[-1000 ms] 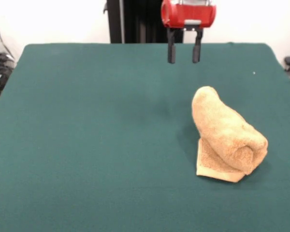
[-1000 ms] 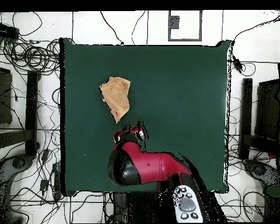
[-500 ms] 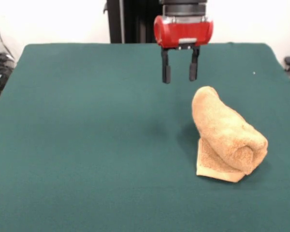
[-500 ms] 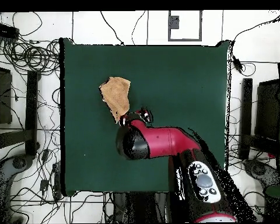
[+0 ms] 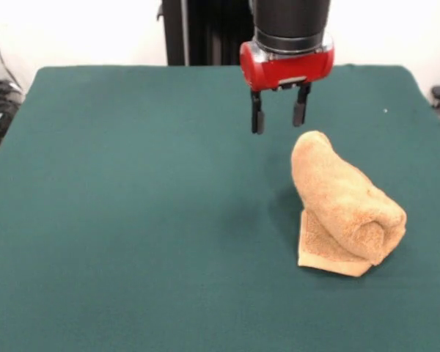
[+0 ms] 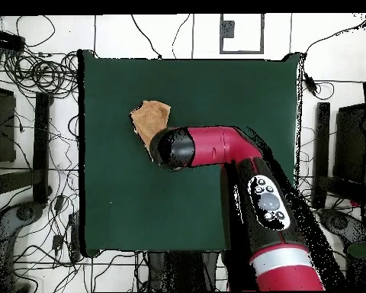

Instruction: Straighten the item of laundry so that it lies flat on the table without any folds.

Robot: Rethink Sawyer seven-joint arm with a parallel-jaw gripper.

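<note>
- The towel [image 5: 346, 202] lies on the green table [image 5: 132, 205], rolled over on itself into a thick bundle, with one flat hemmed corner coming out under it at the side closer to me.
- In the front view its long axis goes diagonally: the narrow rounded end points toward the far side of the table, and the thick rolled end is closer to me and more to the right.
- The gripper [image 5: 278, 117] hangs above the table, just beside this narrow far end, a little to the left of it and higher. It does not touch the cloth.
- Its two fingers [image 5: 257, 122] are apart, with nothing between them.
- In the overhead view the arm [image 6: 216, 146] covers one edge of the towel [image 6: 149, 120], so the gripper is hidden there.
- I think the next move must go down and to the right in the front view, to catch the near end of the roll.
</note>
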